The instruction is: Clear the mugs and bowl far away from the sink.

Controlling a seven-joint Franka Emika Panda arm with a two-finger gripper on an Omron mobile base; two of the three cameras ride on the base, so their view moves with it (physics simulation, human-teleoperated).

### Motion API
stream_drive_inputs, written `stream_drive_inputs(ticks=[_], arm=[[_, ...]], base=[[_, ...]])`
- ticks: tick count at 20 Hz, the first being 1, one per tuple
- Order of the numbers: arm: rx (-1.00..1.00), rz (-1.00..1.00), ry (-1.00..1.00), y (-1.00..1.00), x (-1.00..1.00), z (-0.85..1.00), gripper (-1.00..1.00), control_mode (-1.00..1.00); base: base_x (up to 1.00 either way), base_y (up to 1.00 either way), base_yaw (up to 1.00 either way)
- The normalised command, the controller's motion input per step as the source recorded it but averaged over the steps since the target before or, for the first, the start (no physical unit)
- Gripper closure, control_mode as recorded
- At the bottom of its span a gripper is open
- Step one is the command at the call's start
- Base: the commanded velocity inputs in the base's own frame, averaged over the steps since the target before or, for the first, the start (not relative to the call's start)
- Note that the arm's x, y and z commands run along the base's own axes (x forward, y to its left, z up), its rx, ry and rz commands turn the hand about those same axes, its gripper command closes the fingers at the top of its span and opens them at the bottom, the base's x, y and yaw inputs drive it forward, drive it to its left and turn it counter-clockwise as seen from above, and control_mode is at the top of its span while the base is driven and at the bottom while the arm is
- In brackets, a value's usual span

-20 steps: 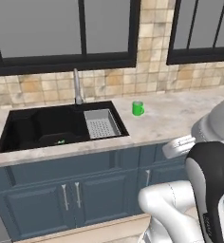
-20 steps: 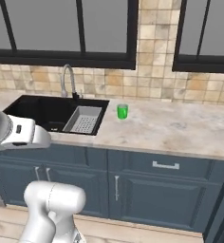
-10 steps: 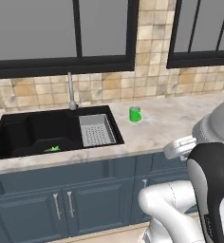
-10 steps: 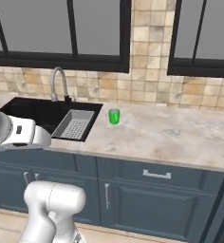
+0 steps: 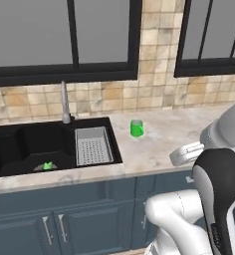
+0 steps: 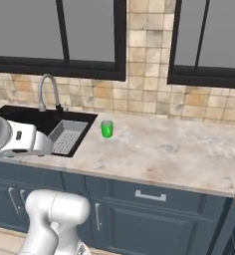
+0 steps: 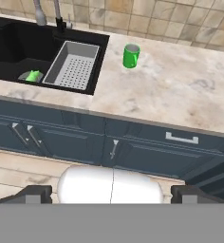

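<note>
One green mug [image 5: 136,128] stands upright on the marble counter [image 6: 179,149], just beside the black sink [image 5: 35,144] and its grey drainer tray [image 7: 74,65]. One faucet [image 6: 46,92] rises behind the basin. A small green object [image 7: 33,76] lies on the basin floor, seen from the hand and left base views, too small to identify. The gripper [image 7: 111,192], jaws spread wide and empty, hangs well apart from the mug, out before the blue cabinets [image 7: 147,144].

Bright green mug [image 5: 136,128] — black sink [image 5: 35,144] — grey perforated drainer [image 5: 93,146]
</note>
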Motion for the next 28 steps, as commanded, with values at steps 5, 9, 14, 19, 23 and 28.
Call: stream_drive_inputs(ticks=[5,9,14,19,23,28], arm=[[0.0,0.0,0.0,0.0,0.0,0.0,-1.0,1.0],[0.0,0.0,0.0,0.0,0.0,0.0,-1.0,1.0],[0.0,0.0,0.0,0.0,0.0,0.0,-1.0,1.0],[0.0,0.0,0.0,0.0,0.0,0.0,-1.0,1.0],[0.0,0.0,0.0,0.0,0.0,0.0,-1.0,1.0],[0.0,0.0,0.0,0.0,0.0,0.0,-1.0,1.0]], base=[[0.3,-0.42,0.09],[0.34,-0.19,0.08],[0.55,-0.23,0.09],[0.24,-0.35,0.08],[0.03,-0.38,0.09],[0.05,-0.45,0.2]])
